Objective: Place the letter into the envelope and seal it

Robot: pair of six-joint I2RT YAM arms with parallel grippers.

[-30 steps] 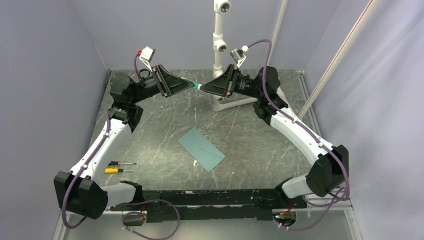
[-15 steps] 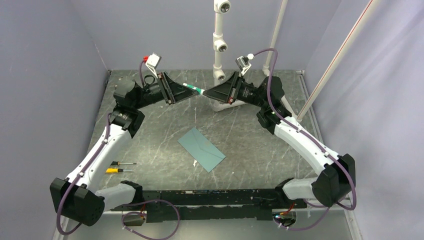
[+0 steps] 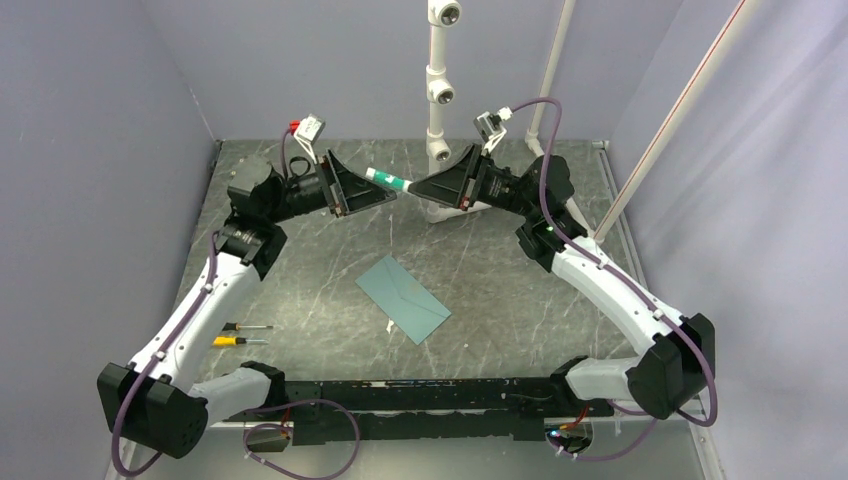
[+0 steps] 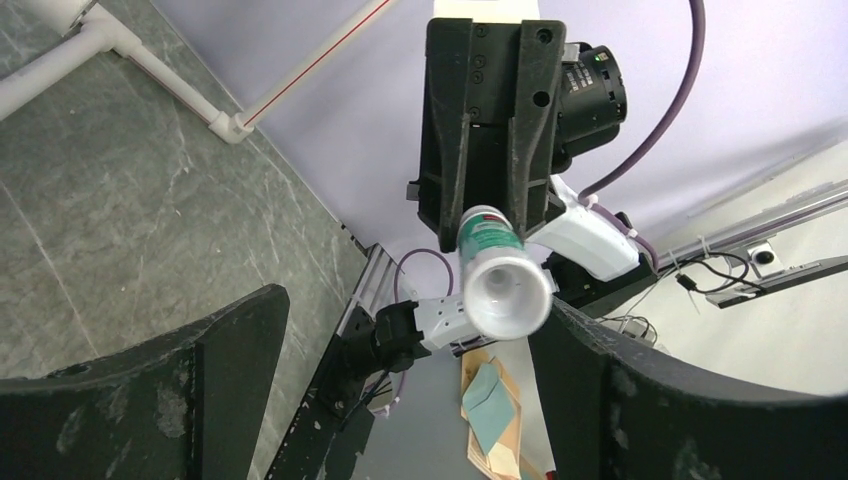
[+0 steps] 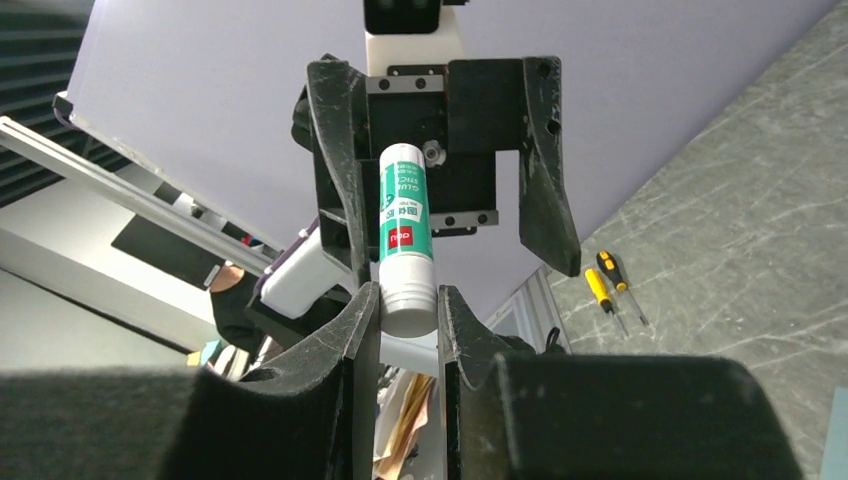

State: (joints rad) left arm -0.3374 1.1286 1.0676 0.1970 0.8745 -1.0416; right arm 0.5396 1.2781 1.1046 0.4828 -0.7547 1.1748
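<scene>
The teal envelope (image 3: 404,298) lies flat in the middle of the table, the V of its flap showing on top. The letter is hidden. Both arms are raised at the back, tip to tip. A green-and-white glue stick (image 3: 388,181) hangs in the air between them. My right gripper (image 5: 408,310) is shut on its ribbed grey end (image 5: 408,300). My left gripper (image 4: 415,330) is open, its fingers standing wide on either side of the stick's white end (image 4: 503,293); the right finger sits very close to it.
Two screwdrivers (image 3: 240,334) lie at the table's left front. A small white scrap (image 3: 389,325) lies next to the envelope's near edge. A white pipe stand (image 3: 437,120) rises at the back centre. Purple walls close in the left, right and back.
My left gripper has opened and let go of the glue stick, which stays in the right gripper. Both wrists have shifted slightly at the back.
</scene>
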